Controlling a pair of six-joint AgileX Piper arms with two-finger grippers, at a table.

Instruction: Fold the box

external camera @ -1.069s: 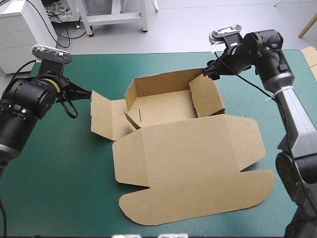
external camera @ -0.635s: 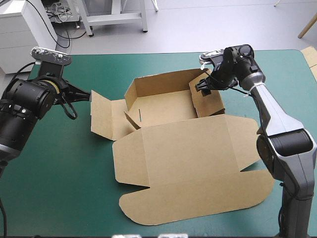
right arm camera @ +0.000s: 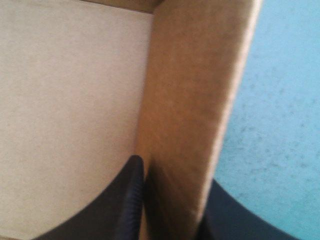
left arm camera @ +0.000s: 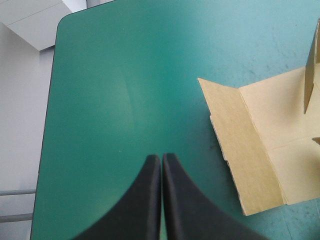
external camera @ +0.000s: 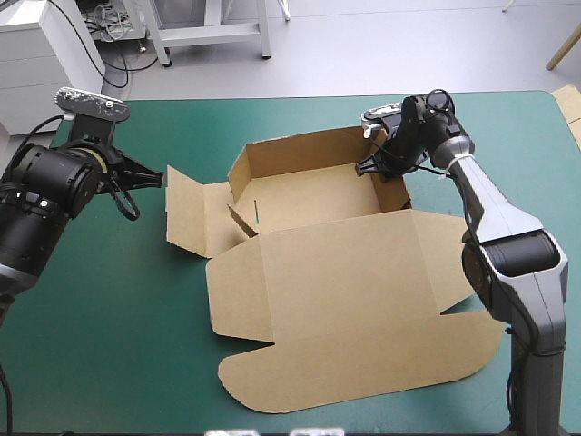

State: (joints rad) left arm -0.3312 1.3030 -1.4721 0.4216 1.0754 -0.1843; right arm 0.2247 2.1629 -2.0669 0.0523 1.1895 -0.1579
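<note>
Its wrist view alone shows right claw (right arm camera: pixel 172 175) closing on the box (right arm camera: pixel 190 90) at a wall; left claw (left arm camera: pixel 161 157) clenched nearby.

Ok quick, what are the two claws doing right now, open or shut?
Left gripper: shut, holding nothing.
Right gripper: closing on the box, one finger on each side of its raised side wall.

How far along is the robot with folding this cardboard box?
Partway. The brown cardboard box has its far wall up. The right black-fingered tool is closing on the right side wall. Left to do: the left side flap and big lid lie flat; the left tool hovers shut beside that flap.
</note>
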